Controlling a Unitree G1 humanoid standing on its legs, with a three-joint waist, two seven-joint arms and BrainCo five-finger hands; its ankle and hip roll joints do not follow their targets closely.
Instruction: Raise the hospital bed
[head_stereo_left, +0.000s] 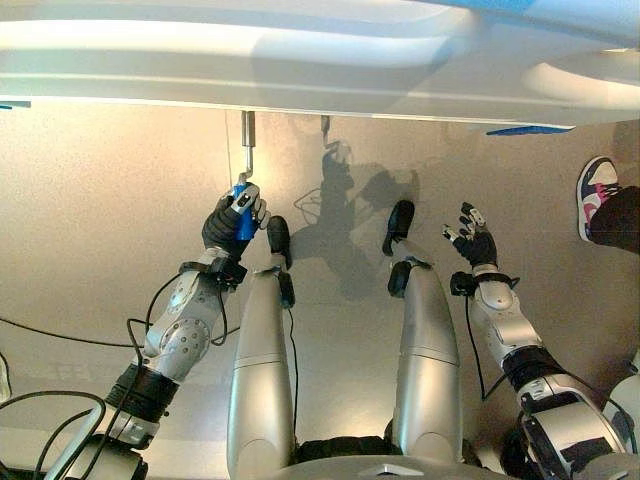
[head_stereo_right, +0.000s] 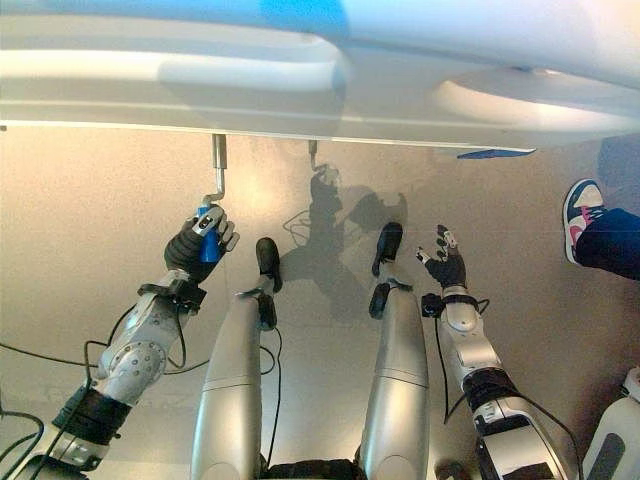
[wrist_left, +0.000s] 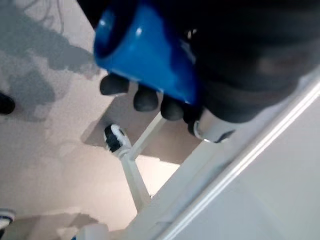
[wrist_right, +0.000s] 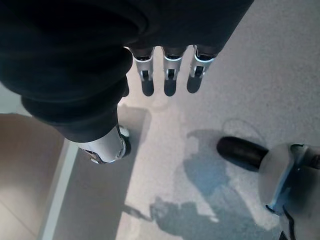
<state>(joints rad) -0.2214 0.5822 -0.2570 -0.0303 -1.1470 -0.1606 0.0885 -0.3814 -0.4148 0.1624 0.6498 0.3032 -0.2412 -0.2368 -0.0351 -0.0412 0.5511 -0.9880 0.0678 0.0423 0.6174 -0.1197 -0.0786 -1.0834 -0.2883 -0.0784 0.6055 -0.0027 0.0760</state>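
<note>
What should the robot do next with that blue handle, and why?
Probably begin turning the crank. The left hand has its fingers curled round the blue handle, which hangs from a metal crank arm under the bed's edge. The right hand hangs open, holding nothing.

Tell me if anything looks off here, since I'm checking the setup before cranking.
Nothing stands out. The left hand is curled round the blue crank handle under the bed's footboard; the right hand hangs open. A person's shoe stands nearby.
</note>
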